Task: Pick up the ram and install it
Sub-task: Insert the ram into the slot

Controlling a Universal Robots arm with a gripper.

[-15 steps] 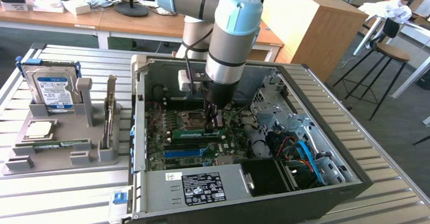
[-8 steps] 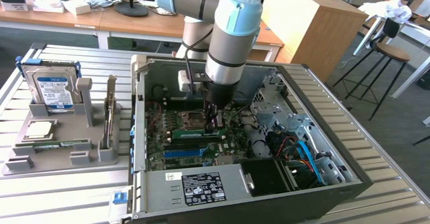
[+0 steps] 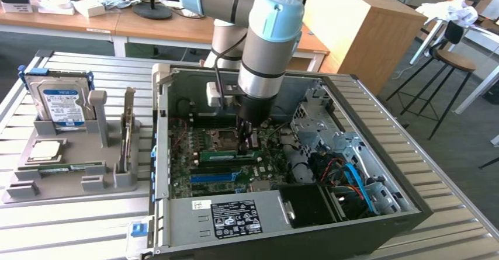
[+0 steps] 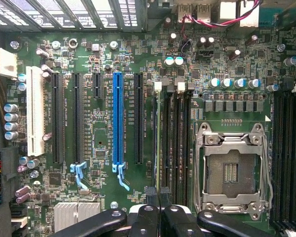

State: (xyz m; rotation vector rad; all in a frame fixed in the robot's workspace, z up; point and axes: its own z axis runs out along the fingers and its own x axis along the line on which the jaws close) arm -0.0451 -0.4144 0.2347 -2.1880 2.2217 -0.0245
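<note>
Putting-in step: the hand [image 3: 248,147] pinches the ram [image 3: 221,153] low over the black slots [image 4: 180,143]. It probably needs a straight push.

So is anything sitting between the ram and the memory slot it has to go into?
Nothing visible does. The gripper is shut on the ram, which lies edge-on in line with the black memory slots beside the empty CPU socket. No cable or card crosses them. Whether it is fully seated I cannot tell.

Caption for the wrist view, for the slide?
Gripper shut on the ram, edge-on at the memory slots beside the empty CPU socket.
</note>
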